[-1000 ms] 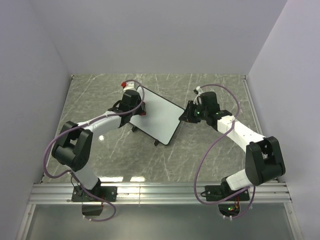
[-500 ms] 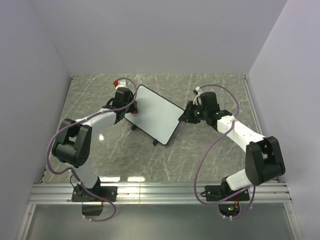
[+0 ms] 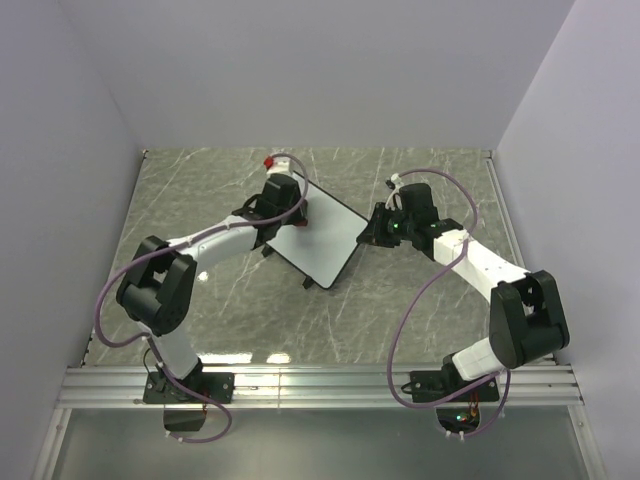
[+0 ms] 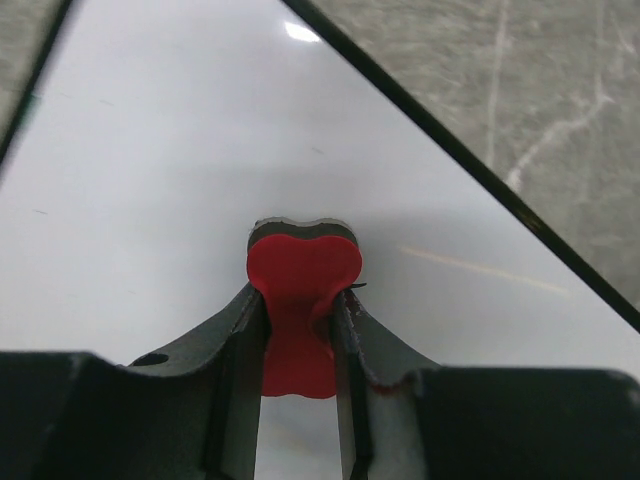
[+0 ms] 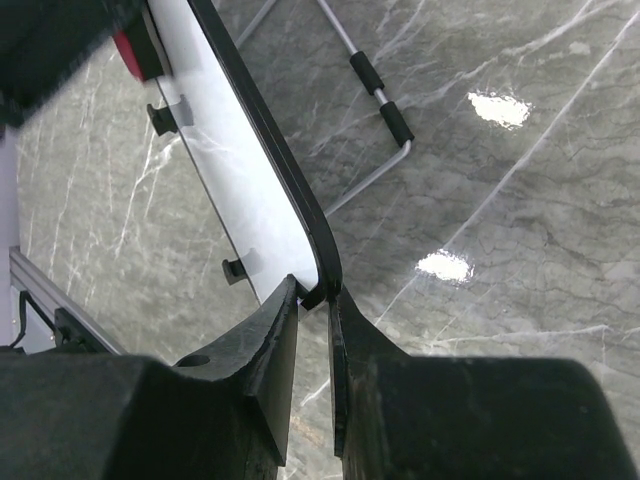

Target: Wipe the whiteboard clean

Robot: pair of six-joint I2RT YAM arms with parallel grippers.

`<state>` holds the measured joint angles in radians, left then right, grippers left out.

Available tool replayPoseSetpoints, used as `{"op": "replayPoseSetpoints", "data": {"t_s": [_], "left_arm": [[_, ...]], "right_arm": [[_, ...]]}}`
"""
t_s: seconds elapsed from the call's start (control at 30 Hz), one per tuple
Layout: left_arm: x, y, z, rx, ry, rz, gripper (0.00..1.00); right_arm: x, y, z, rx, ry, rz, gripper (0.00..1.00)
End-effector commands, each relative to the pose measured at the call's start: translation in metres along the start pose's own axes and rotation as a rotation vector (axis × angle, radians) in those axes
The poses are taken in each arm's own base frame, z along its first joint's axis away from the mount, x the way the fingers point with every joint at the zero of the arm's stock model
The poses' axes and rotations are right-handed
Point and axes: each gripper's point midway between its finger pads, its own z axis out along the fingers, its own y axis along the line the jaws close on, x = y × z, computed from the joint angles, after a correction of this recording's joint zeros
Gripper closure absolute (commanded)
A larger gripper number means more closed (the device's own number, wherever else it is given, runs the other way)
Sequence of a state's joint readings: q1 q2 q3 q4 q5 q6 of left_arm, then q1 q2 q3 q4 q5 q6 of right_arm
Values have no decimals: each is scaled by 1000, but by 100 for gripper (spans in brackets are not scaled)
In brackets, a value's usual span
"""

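My left jaws clench a small red bow-shaped eraser (image 4: 303, 285) on the white, black-rimmed rectangular whiteboard (image 3: 328, 240) at the middle of the grey marbled bench (image 3: 200, 190); my right jaws pinch its rim.

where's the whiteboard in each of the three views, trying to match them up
top external: the whiteboard lies diagonally at mid-table, between the two arms.
left wrist: the whiteboard fills most of the frame, behind the red eraser.
right wrist: the whiteboard runs edge-on from the upper left to the centre, its corner in the right gripper.
shared landmark: the grey marble table, visible in all three.
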<state>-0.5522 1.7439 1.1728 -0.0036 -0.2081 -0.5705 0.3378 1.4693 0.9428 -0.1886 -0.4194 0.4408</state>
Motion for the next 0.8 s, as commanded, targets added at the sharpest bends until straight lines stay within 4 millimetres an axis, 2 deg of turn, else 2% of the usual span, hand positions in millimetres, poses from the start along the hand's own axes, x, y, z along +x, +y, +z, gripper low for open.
{"op": "replayPoseSetpoints", "data": {"t_s": [0.0,0.03,0.07,0.17,0.23,0.43,0.63,0.77], "left_arm": [[27,-51,-10,127,62,-7,100],[33,-64,-14,150,71,-5,100],[40,-66,-17,148,93,5,100],[41,-83,-29,177,96,23,100],[36,-87,-35,181,89,27,100],[2,-94,-63,198,30,33,100],[-31,-86,-100,162,-25,28,100],[-37,-60,-121,86,-21,36,100]], "right_arm": [[8,-7,8,41,34,-26,100],[8,-7,9,42,34,-26,100],[8,-8,9,43,32,-24,100],[6,-7,9,43,27,-21,100],[4,-5,10,41,22,-21,100],[1,-2,9,39,3,-15,100],[-3,-1,5,49,-23,-7,100],[-6,-3,2,68,-43,6,100]]}}
